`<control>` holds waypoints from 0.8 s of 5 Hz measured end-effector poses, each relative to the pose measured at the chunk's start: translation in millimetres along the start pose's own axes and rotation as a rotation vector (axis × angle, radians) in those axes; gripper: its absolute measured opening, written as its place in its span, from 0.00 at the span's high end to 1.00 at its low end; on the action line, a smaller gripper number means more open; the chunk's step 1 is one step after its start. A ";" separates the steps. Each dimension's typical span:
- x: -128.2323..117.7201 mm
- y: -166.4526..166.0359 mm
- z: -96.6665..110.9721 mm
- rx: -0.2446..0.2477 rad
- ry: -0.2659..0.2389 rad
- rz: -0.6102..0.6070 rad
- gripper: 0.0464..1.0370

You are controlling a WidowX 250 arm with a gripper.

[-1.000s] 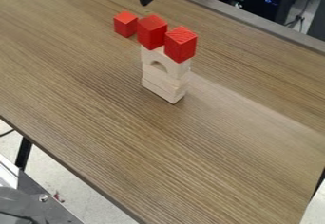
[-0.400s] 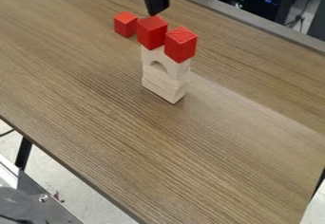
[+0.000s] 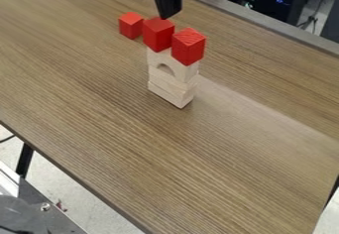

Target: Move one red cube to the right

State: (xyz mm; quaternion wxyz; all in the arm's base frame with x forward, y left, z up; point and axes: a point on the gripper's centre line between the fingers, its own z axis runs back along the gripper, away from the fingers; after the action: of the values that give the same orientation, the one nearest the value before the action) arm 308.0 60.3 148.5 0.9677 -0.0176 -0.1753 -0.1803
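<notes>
Gripper [image 3: 153, 8] was held open, empty, near the red cubes [image 3: 158, 34]
One needed to be straddled squarely and lifted straight, lest the tower [image 3: 167, 82] be toppled

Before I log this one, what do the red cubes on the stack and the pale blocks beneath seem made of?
Red cubes: probably wood, painted or stained, fairly matt; faint grain-like streaks mark the right one's top. Pale blocks: likely bare wood, judging by their cream colour and dull faces.
</notes>
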 end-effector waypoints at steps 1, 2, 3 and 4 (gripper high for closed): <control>-2.4 -2.8 -4.9 0.003 0.007 0.015 0.04; -6.4 -4.0 -8.2 0.007 0.023 0.017 0.04; -9.2 -2.9 -11.4 0.016 0.036 0.021 0.04; -13.0 -4.1 -18.3 0.024 0.050 0.019 0.04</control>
State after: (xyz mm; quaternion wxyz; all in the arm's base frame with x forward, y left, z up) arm 301.3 59.1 126.8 0.9736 -0.0030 -0.1531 -0.1692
